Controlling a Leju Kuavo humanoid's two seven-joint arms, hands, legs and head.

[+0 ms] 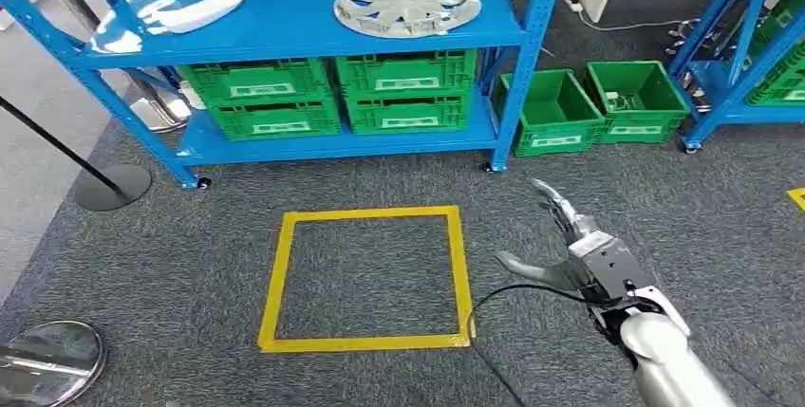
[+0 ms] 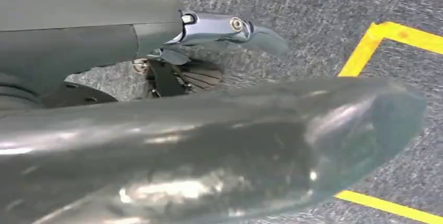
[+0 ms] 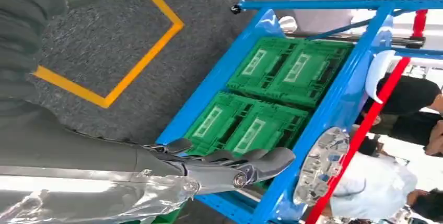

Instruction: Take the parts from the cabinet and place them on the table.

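Head view: the right hand (image 1: 570, 246) is raised at about 4 o'clock, over the grey carpet just right of the yellow taped square (image 1: 368, 279), fingers spread and holding nothing; the right wrist view confirms it, the fingers extended toward the rack with nothing between them. The left hand (image 2: 219, 130) appears in the left wrist view, hanging over the carpet beside a corner of the yellow tape; its thumb and one finger are seen apart with nothing visible between them, though much of the hand is blurred and close to the lens. The parts remain on the top shelf of the blue cabinet (image 1: 294, 32) at 12 o'clock: a silver wheel cover (image 1: 406, 2) toward the right end and a white curved trim piece (image 1: 190, 10) toward the left end, well apart from each other. Green crates (image 1: 327, 94) occupy the lower shelf. Judgement: the task is at its opening step, approach and reach, with nothing yet collected. The next move calls for carrying the right hand up and forward to the shelf, most likely to the wheel cover as the nearer part, and closing on its rim.
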